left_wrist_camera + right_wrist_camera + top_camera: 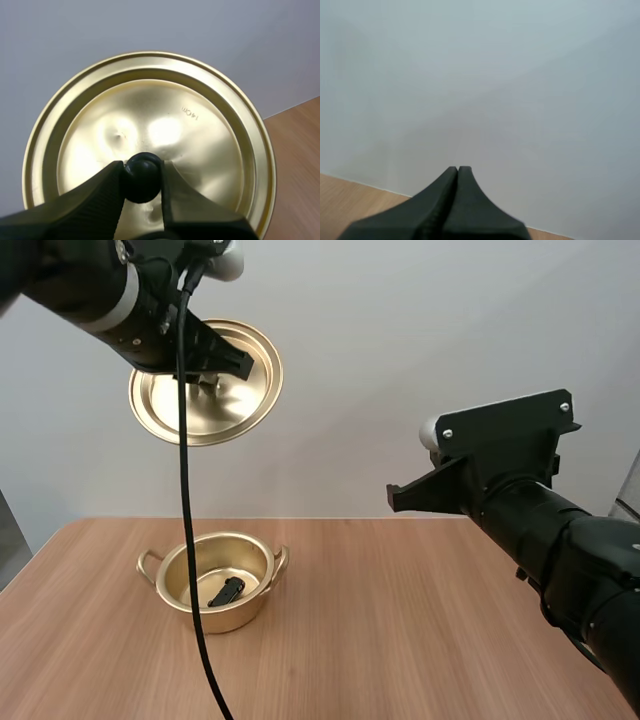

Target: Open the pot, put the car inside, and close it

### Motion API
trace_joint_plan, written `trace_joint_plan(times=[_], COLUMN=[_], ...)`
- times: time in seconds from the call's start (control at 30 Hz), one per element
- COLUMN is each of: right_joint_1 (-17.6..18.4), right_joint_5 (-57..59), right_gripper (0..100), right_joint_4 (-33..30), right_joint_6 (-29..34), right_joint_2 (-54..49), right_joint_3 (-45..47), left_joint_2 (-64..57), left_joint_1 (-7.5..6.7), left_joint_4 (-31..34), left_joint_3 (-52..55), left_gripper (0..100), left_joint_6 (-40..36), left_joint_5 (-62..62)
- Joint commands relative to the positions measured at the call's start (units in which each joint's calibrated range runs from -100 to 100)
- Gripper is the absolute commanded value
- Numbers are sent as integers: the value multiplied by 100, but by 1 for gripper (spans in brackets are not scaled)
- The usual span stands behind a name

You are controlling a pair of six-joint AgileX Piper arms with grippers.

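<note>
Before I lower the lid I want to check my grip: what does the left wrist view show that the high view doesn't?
Left wrist view: my left gripper pinching the black knob between its tips, and a 14cm stamp on the gold lid. High view: the uncovered pot on the table with the dark car lying inside, and my right gripper up in the air off to the right. Shared: the lid, tilted in the air, held by my left gripper.
</note>
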Motion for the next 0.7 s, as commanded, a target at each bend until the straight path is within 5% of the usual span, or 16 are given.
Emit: trace_joint_plan(times=[0.0,0.27,0.67], right_joint_1=[-3,-3,-3], right_joint_5=[17,15,15], right_gripper=[0,0,0], right_joint_4=[835,835,835], right_joint_6=[-4,-4,-4], right_joint_2=[-5,-5,-5], right_joint_3=[0,0,0], left_joint_2=[-25,307,984], left_joint_1=[2,2,2], left_joint_4=[138,640,260], left_joint_3=[862,2104,2151], left_gripper=[0,0,0], left_joint_6=[-4,-20,-169], left_joint_5=[-308,-1059,-429])
